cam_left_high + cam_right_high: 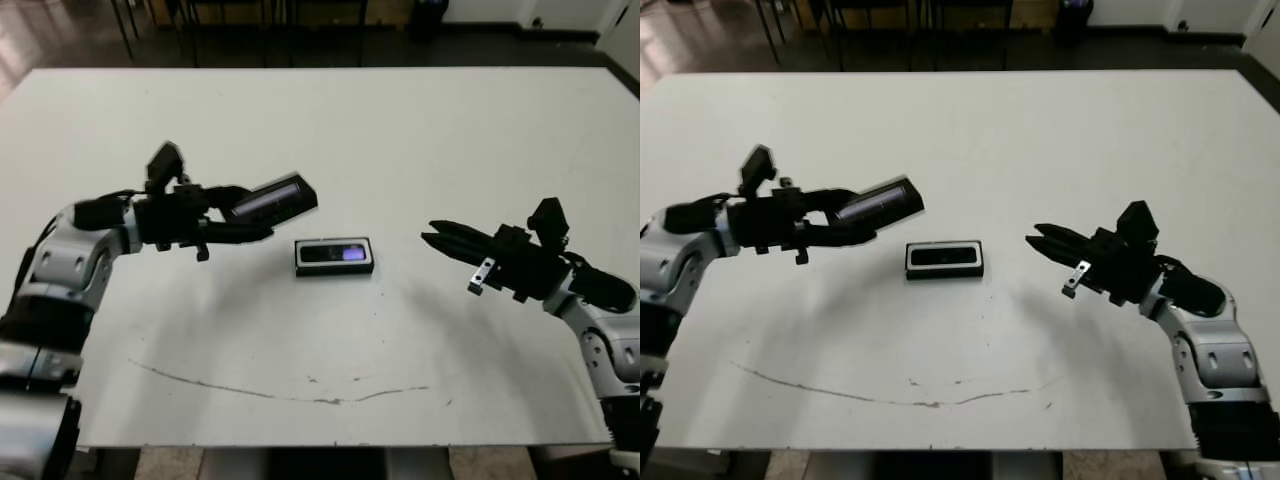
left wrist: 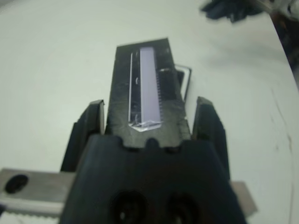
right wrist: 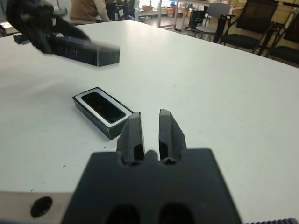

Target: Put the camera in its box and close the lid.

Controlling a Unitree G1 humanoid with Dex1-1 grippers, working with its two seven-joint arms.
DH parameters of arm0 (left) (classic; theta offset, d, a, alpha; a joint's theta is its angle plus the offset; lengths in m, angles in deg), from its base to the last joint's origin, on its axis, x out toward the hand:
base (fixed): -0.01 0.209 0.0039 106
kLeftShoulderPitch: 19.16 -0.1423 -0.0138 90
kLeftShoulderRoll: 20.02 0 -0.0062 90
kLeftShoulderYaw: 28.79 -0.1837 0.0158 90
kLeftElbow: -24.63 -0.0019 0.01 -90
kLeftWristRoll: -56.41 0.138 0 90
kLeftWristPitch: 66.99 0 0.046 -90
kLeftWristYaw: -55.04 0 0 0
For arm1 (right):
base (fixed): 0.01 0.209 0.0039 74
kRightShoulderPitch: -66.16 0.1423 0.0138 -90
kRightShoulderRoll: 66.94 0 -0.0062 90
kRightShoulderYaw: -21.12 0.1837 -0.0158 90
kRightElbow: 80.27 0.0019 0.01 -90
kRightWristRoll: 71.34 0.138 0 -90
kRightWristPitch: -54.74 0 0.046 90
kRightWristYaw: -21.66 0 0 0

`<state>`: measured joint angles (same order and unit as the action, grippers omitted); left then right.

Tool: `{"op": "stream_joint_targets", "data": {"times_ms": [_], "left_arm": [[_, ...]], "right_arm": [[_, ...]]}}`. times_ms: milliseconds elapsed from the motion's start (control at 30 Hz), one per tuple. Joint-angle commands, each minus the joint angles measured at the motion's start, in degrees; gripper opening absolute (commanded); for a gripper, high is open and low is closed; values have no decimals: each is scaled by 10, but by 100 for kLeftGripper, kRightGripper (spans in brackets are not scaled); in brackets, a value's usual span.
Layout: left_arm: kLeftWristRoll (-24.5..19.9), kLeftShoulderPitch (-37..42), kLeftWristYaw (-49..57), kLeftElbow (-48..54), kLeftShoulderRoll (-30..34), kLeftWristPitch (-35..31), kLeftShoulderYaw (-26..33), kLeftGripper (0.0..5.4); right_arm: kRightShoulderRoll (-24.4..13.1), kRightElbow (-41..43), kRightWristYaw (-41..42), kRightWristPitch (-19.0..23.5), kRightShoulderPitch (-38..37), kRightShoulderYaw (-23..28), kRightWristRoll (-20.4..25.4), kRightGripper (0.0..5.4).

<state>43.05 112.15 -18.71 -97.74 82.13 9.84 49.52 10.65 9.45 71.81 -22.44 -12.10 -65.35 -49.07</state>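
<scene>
Lid [image 1: 272, 199] clamped in left gripper [image 1: 243, 213] above the worktop [image 1: 420, 140], camera [image 1: 334, 253] seated in box [image 1: 335, 270], right gripper [image 1: 437, 238] nearly closed, nothing held

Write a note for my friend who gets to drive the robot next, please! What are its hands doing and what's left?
Left gripper: shut on the flat black rectangular lid with a pale glossy strip, held in the air up-left of the box.
Right gripper: fingers together, empty, hovering right of the box.
Slim black camera with a glossy front: already lying in the shallow black white-lined box mid-table.
Left to do: bring the lid over the box and close it.
</scene>
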Motion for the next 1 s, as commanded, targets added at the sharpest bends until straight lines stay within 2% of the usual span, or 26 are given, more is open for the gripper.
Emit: {"op": "stream_joint_targets", "data": {"times_ms": [33,133,367,567,700,900,1000], "left_arm": [[51,39,-36,-71,-15,53,-40,163],[81,62,-60,-114,-30,92,-61,160],[110,87,-70,-177,-65,143,-65,160],[121,100,-71,-215,-88,153,-60,160],[129,98,-71,-221,-93,160,-59,160],[142,98,-73,-222,-93,166,-62,159],[149,97,-77,-223,-95,166,-65,159]], "right_arm": [[-14,2,-2,8,-6,3,-6,0],[-15,-4,6,3,-9,5,-1,0],[-21,-6,7,9,-6,-1,-6,0],[-21,-10,8,-1,-2,-5,-17,0],[-18,-20,19,4,0,-1,-5,0],[-14,-36,31,-11,1,2,-2,0],[-17,-28,24,-2,-2,0,-7,0]]}}
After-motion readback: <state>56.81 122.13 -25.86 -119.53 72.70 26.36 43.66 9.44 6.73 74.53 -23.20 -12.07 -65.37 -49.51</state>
